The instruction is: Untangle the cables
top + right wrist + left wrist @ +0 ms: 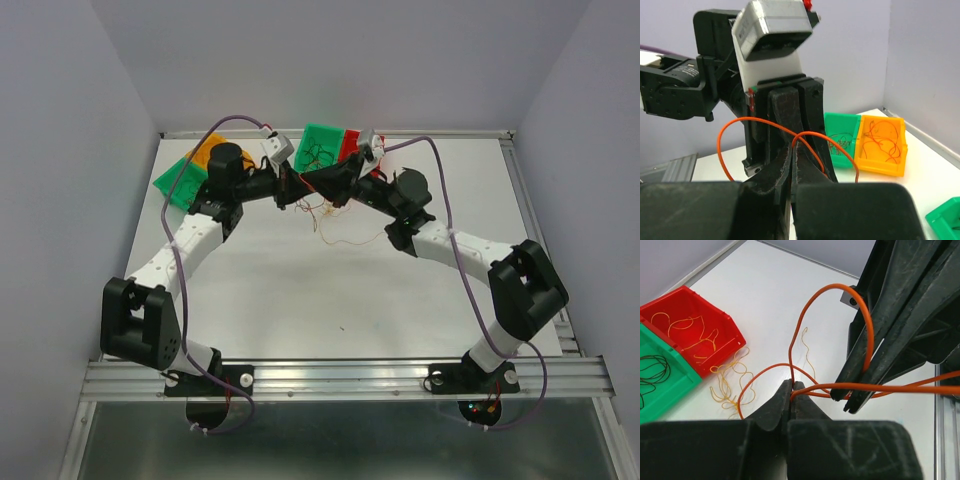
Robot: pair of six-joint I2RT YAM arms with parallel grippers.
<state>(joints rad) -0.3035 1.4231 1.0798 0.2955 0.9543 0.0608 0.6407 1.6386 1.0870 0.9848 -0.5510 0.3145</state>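
A thin orange cable (832, 286) arches between my two grippers, which meet tip to tip over the far middle of the table. My left gripper (791, 386) is shut on it, the wire pinched at the fingertips. Opposite, the right gripper's fingers (875, 340) clamp the same cable, a taut strand running off to the right. In the right wrist view my right gripper (794, 143) is shut on the orange cable (747, 119), which loops over its tips. More loose cables (730, 382), pale orange, lie curled on the table below. From above, the left gripper (293, 193) and right gripper (322, 185) nearly touch.
A red bin (729, 322) holds thin orange wires; a green bin (670, 390) beside it holds dark ones. At the far left stand another green bin (170, 180) and an orange bin (205, 152), the latter (895, 167) with red-orange wires inside. Lilac arm cables (455, 250) run along both arms.
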